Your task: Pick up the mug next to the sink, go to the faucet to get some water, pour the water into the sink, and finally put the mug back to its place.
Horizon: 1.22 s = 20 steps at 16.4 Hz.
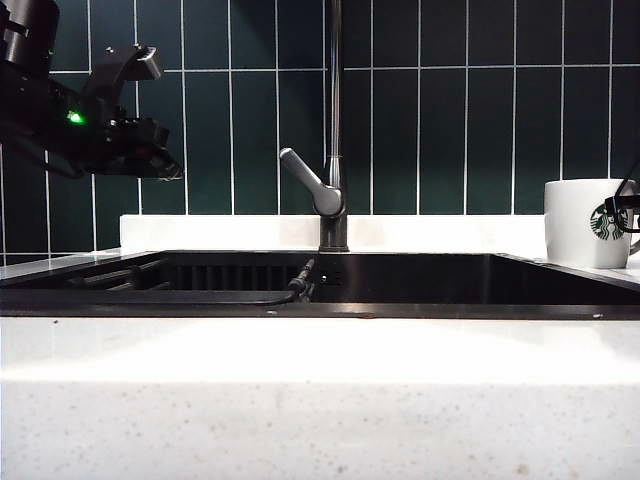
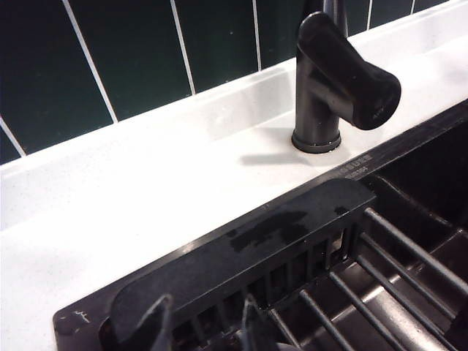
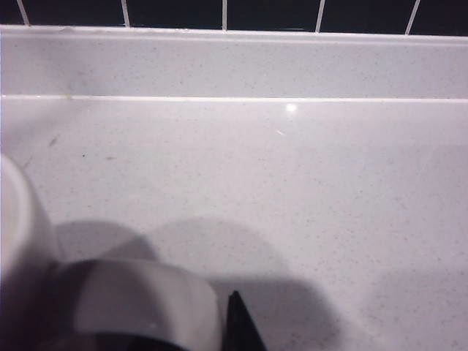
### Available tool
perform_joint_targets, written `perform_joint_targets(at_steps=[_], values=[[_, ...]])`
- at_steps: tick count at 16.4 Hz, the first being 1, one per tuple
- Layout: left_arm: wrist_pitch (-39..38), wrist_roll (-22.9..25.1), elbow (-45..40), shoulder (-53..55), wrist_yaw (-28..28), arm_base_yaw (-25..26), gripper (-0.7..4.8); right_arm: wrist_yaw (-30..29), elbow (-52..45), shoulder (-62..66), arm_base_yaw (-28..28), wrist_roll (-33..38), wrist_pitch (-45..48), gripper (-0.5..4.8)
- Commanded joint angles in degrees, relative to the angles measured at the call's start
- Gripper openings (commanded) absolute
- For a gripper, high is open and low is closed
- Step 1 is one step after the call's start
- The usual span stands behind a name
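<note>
One white ceramic cylindrical mug (image 1: 588, 222) with a round green-and-white siren logo stands upright on the white speckled desk (image 1: 320, 420), just past the right end of the one wide, near-black rectangular sink (image 1: 400, 300). One tall slim dark-grey metal faucet (image 1: 335, 120) rises behind the basin's middle, its single angled lever pointing left.

The exterior view shows the left gripper (image 1: 165, 165) hanging in the air high above the left end of the sink, well apart from the mug. Of the right gripper (image 1: 628, 212) it shows only a dark part at the frame's right edge, against the mug's logo side.

The left wrist view shows the faucet's round base on the desk, a dark slotted rack (image 2: 292, 256) with parallel bars inside the basin, and two dark fingers (image 2: 157, 322) standing apart with nothing between them: released.

The right wrist view alone shows the mug's handle (image 3: 139, 296) close up, with one dark pointed finger (image 3: 238, 322) just beside it; whether the fingers are clenched on the handle cannot be told.

Dark green glossy tiles (image 1: 470, 110) with white grout cover the wall behind a low white ledge.
</note>
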Motion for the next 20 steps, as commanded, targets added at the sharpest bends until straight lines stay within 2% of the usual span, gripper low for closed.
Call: perform_joint_targets(at_steps=[1, 5, 10, 20], values=[[0.33, -0.11, 0.17, -0.22, 0.42, -0.09, 1.20, -0.28, 0.33, -0.37, -0.04, 0.00, 0.98, 0.56], [0.31, -0.13, 0.17, -0.22, 1.95, -0.09, 1.20, -0.28, 0.33, -0.37, -0.04, 0.00, 1.01, 0.48], [0.28, -0.13, 0.17, -0.22, 4.94, -0.09, 1.20, -0.26, 0.33, -0.37, 0.09, 0.00, 1.01, 0.08], [-0.20, -0.13, 0.17, -0.22, 4.94, -0.07, 1.20, -0.90, 0.35, -1.53, 0.70, 0.44, 1.97, -0.01]])
